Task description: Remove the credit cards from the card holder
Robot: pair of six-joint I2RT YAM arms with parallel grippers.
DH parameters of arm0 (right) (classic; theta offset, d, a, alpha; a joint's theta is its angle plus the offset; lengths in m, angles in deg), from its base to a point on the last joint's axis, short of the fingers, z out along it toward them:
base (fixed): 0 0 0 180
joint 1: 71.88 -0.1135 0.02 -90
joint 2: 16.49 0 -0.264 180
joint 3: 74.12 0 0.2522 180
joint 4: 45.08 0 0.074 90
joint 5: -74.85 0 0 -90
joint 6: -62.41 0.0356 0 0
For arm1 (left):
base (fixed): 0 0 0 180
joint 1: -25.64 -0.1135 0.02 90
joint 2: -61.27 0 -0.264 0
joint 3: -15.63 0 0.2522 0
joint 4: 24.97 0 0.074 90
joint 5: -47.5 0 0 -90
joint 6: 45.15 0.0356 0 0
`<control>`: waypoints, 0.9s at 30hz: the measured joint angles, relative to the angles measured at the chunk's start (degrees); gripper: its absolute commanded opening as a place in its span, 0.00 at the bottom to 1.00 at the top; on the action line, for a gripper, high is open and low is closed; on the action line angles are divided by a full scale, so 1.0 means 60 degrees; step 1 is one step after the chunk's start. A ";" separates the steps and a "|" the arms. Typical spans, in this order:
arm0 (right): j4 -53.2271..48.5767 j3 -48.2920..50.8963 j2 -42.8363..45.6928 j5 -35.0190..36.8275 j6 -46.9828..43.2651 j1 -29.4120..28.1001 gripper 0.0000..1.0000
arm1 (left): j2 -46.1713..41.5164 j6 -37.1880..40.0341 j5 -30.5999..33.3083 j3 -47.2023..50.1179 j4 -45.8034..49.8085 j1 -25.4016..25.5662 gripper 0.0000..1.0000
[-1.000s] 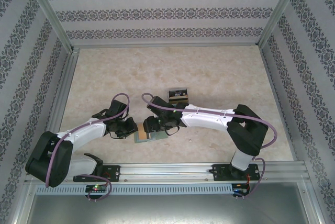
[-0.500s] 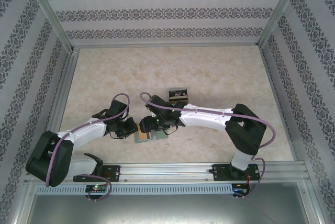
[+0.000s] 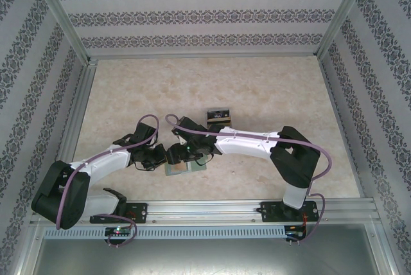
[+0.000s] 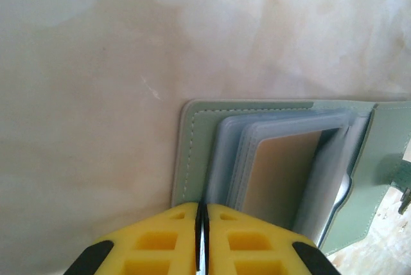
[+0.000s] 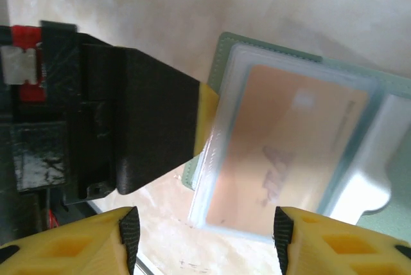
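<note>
- Patterned walls [image 3: 205,18] close in a pale marbled table [image 3: 270,88].
- We see the card holder [image 3: 176,170] lying open on the table near its front edge, between the two arms.
- A tan card [image 5: 289,140] sits inside its clear sleeve [image 5: 212,178].
- Our left end effector [image 4: 201,223] has its fingers pressed together, tips set on the holder's edge.
- Our right end effector [image 5: 205,243] hangs just above the holder, fingers apart, gripping nothing.
- Farther back, two more cards [image 3: 217,116] lie together, one black and one tan.

You've got a beige marbled table [image 3: 257,88]. Patterned walls [image 3: 192,15] at 9, 12 and 3 o'clock. Metal rail [image 3: 212,209] at 6.
</note>
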 measured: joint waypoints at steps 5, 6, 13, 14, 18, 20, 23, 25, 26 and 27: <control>0.0178 0.0015 -0.0066 -0.0178 0.0004 0.0066 0.56 | 0.0000 0.0004 0.0004 0.0000 0.0000 0.0000 0.13; 0.0171 0.0015 -0.0095 -0.0178 0.0004 0.0066 0.57 | 0.0000 0.0004 0.0007 0.0000 0.0007 0.0000 0.13; 0.0015 0.0018 -0.0135 0.0080 0.0000 0.0062 0.58 | -0.0102 -0.0004 0.0117 0.0018 0.0044 0.0000 0.16; -0.0040 0.0022 -0.0135 0.0175 0.0000 0.0062 0.57 | -0.0219 -0.0004 0.0189 0.0018 0.0076 0.0000 0.16; -0.0208 0.0131 -0.0124 0.0703 0.0051 0.0062 0.46 | -0.0863 -0.0015 0.0357 0.0015 0.0182 0.0000 0.16; -0.0291 0.0433 -0.0018 0.1115 0.0127 0.0066 0.42 | -0.1075 -0.0047 0.0368 0.0015 0.0189 0.0000 0.18; -0.0619 0.1009 0.0342 0.1781 0.0259 0.0098 0.40 | -0.1173 -0.0106 0.0208 0.0015 0.0164 0.0000 0.25; -0.0823 0.1322 0.0605 0.2109 0.0350 0.0193 0.42 | -0.1173 -0.0193 -0.0015 0.0015 0.0044 0.0000 0.31; -0.0903 0.1464 0.0721 0.2248 0.0401 0.0273 0.43 | -0.1169 -0.0222 -0.0135 0.0018 -0.0055 0.0000 0.33; -0.0925 0.1570 0.0798 0.2339 0.0426 0.0328 0.43 | -0.1151 -0.0244 -0.0251 0.0018 -0.0168 0.0000 0.34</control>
